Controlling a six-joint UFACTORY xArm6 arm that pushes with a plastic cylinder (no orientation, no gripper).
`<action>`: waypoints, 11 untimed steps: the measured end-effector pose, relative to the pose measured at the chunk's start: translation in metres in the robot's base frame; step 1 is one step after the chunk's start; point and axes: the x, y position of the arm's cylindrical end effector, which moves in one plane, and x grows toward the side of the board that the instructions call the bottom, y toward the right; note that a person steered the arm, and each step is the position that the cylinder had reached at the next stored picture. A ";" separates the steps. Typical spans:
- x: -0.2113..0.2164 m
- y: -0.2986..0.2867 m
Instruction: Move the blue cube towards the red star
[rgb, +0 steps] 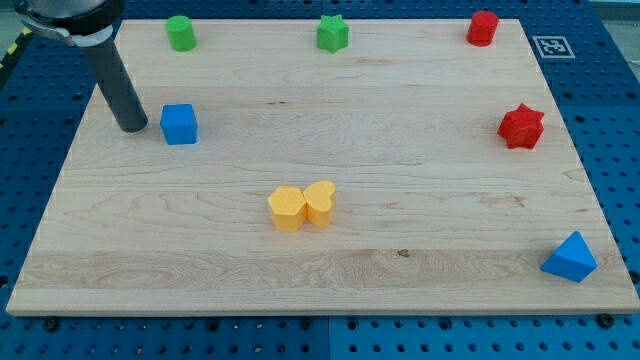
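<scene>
The blue cube (179, 124) sits on the wooden board at the view's upper left. The red star (521, 126) lies far across the board near the view's right edge, at about the same height. My tip (133, 127) rests on the board just to the left of the blue cube, with a small gap between them. The dark rod leans up toward the view's top left corner.
A green cylinder (181, 33) and a green star (332, 33) stand along the top edge, a red cylinder (483, 27) at top right. Two yellow blocks (302, 206) touch near the middle. A blue triangular block (570, 257) sits at bottom right.
</scene>
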 end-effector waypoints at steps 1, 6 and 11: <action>0.000 0.011; 0.013 0.071; 0.033 0.136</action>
